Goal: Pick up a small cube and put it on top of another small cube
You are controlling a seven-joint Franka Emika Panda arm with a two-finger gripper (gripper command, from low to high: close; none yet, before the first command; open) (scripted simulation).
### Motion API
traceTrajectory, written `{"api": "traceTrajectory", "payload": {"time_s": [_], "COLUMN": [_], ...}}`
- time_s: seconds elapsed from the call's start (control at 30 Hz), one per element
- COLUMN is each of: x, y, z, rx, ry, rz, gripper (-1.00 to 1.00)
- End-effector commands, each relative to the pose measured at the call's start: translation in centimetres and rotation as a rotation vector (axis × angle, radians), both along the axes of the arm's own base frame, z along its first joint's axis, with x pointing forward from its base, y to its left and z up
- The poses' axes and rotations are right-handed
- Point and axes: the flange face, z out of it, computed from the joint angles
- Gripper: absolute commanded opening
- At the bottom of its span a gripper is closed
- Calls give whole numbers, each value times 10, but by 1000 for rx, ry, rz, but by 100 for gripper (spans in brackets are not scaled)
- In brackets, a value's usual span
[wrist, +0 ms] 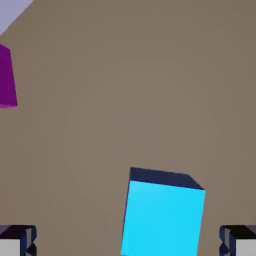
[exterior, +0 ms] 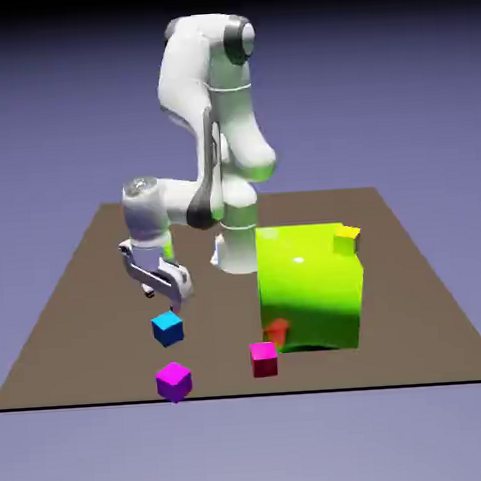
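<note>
Blue cube fills the lower middle of the hand view, its cyan top face toward the camera and a dark side showing along its upper edge. It lies between the two grey fingertips at the bottom corners of that frame, with bare table on either side of it, so the jaws stand wide and hold nothing. The cube sits a little right of centre between them and is turned slightly against the line of the tips.

In the exterior view the gripper hangs just above the blue cube in the left-centre of the frame, apart from it. The cube rests on the brown table.

Below it, near the table's front edge, lies a purple cube; the same cube shows as a purple strip at the left edge of the hand view. To the right, in the lower middle of the exterior view, sits a pink cube, and just beside it, low on the green block's glossy side, the pink cube's reflection shows as a red patch. The green block is far larger than the cubes and takes up the centre-right. A yellow cube sits at the block's upper right corner; whether it rests on the block or behind it cannot be told. The white arm rises in the upper middle, bending down to the left.
</note>
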Motion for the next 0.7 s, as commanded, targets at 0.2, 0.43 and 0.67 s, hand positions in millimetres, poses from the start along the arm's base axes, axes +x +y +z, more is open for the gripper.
{"api": "traceTrajectory", "payload": {"time_s": [0.2, 0.43, 0.67], "x": [-6, -3, 60], "y": [2, -2, 65], "z": [-64, -27, 13], "rx": [14, 14, 10], "ry": [13, 13, 13], "rz": [-20, -21, 39], "gripper": [0, -100, -100]}}
